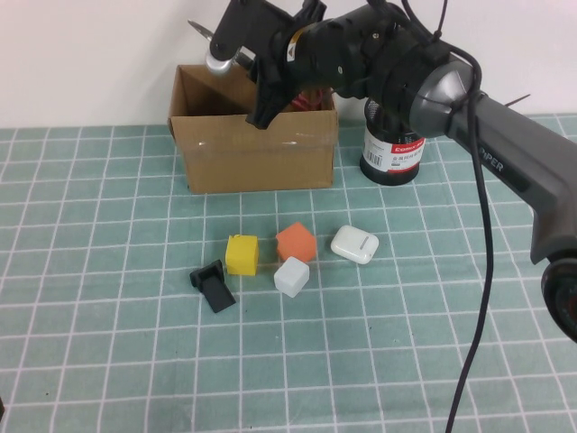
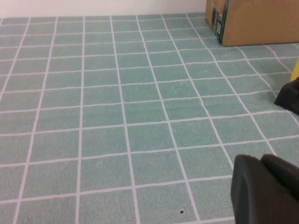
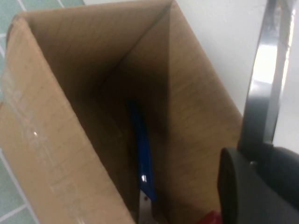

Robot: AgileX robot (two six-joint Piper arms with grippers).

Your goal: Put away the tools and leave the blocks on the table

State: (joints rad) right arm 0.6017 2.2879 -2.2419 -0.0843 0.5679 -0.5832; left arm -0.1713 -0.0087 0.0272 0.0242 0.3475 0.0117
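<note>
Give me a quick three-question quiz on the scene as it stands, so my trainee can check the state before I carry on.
1. True or false: the yellow block, orange block and white block all lie on the table.
2. The right gripper, shut on the scissors, is: A) above the open cardboard box; B) over the blocks; C) resting on the tiles.
3. Fill in: the left gripper hangs low over the bare ____.

Key: 1 true; 2 A; 3 table.
</note>
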